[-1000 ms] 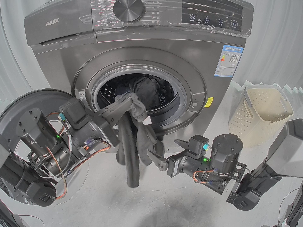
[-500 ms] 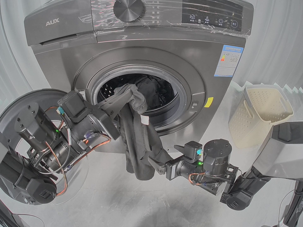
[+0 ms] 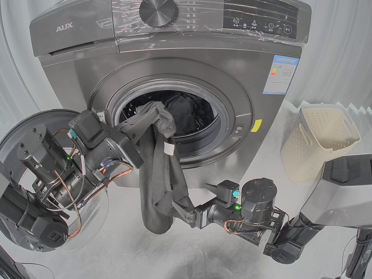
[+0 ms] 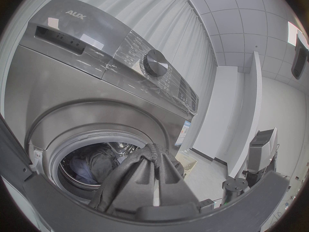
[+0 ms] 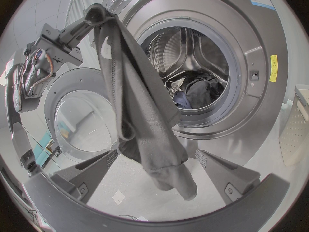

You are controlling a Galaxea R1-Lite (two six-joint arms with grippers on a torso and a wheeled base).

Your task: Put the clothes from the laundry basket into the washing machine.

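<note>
My left gripper (image 3: 157, 112) is shut on the top of a dark grey garment (image 3: 158, 175), holding it in front of the washing machine's open drum (image 3: 201, 136). The garment hangs down from there almost to the floor. Low in front of the machine, my right gripper (image 3: 192, 195) is open, and the garment's lower end (image 5: 151, 136) hangs between its fingers. Other dark clothes (image 3: 186, 111) lie inside the drum. In the left wrist view, cloth bunches over the shut left gripper (image 4: 155, 152). The cream laundry basket (image 3: 321, 140) stands to the right of the machine.
The round washer door (image 3: 35, 123) is swung open to the left, behind my left arm. Bare grey floor (image 3: 128, 248) lies in front of the machine. Grey curtains hang behind and beside it.
My right gripper has moved left and lower, in under the hanging garment. My left gripper has lifted the garment's top slightly toward the drum, and the cloth has swung.
</note>
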